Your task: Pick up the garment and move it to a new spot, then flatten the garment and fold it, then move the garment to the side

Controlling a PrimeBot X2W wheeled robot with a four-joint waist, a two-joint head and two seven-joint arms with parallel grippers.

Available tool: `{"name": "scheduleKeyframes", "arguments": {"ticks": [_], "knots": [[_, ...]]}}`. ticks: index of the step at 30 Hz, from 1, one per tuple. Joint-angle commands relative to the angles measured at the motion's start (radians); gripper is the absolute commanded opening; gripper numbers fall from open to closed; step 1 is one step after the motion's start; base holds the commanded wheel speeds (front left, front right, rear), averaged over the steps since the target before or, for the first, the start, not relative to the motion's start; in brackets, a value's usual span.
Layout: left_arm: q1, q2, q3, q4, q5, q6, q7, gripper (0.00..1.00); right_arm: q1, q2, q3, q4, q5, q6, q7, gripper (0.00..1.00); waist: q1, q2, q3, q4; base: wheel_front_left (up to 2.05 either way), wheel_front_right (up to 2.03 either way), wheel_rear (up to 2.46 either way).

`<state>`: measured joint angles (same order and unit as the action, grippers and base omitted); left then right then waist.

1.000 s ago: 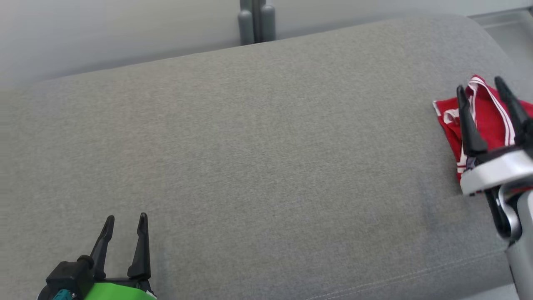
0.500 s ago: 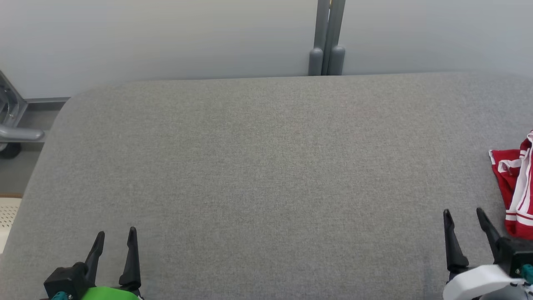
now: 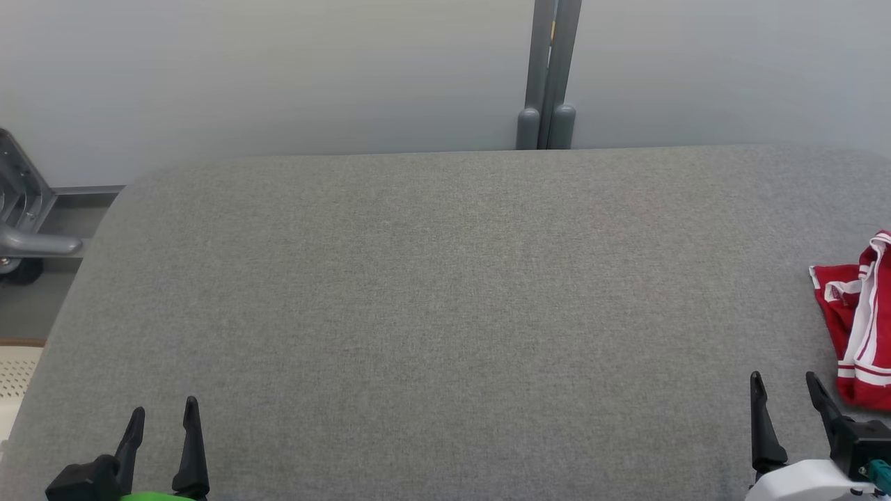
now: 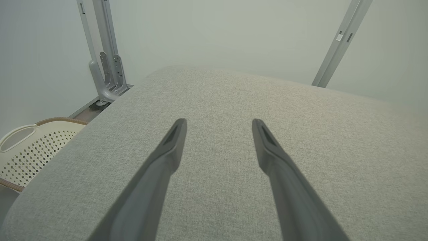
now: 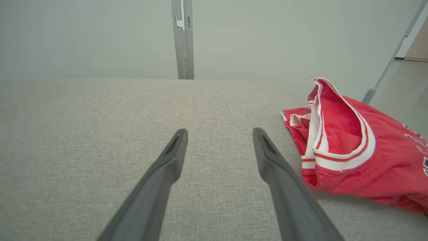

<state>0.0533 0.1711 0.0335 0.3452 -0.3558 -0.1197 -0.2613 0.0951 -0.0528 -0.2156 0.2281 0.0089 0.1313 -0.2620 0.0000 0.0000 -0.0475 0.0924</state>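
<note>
at the right edge of a grey fabric-covered counter, a red garment lies in a loose heap, part of it running past the frame edge in the head view. the right gripper hovers low at the near right corner, its two dark fingers spread wide and holding nothing. the garment lies to the right of those fingers and slightly ahead, near but apart from them. in the head view the heap's long axis seems to run front to back along the counter's edge. the left gripper sits at the near left corner, fingers likewise spread and empty, well apart from the cloth, so the right arm is plainly the nearer one.

the garment looks like a thin sports jersey: soft knit, red with white ribbed trim. one banded opening stands up in a curved loop, and white lettering shows on the far panel. it would likely sag and drape when lifted. the counter's cover is a flat woven textile with rounded corners, bare across its middle. a grey metal post rises against the pale wall behind, and a cream perforated basket stands beside the counter's left end.
</note>
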Motion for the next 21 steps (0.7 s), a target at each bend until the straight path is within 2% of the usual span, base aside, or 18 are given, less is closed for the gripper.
{"name": "scheduleKeyframes", "arguments": {"ticks": [1,16,18,21], "knots": [[0.010,-0.003,0.005,0.000,0.009,-0.003,-0.004,1.00,0.000,0.001,0.000,-0.002,0.007,-0.001,-0.003,1.00,0.0000,0.0000,0.000,-0.001,0.00,0.00,0.00],[0.012,-0.023,0.017,-0.005,0.022,-0.012,-0.004,1.00,0.011,0.001,0.018,-0.024,-0.004,-0.001,-0.004,1.00,0.0000,0.0000,-0.001,0.007,0.00,0.00,0.00],[0.016,-0.019,0.017,-0.004,0.012,-0.010,-0.004,1.00,0.010,0.002,0.022,-0.024,-0.008,0.001,-0.003,1.00,0.0000,0.0000,-0.005,-0.059,0.00,0.00,0.00],[0.017,-0.022,0.008,-0.007,0.015,-0.011,-0.004,1.00,0.020,0.000,0.011,-0.025,-0.003,-0.001,-0.003,1.00,0.0000,0.0000,-0.008,-0.059,0.00,0.00,0.00]]}}
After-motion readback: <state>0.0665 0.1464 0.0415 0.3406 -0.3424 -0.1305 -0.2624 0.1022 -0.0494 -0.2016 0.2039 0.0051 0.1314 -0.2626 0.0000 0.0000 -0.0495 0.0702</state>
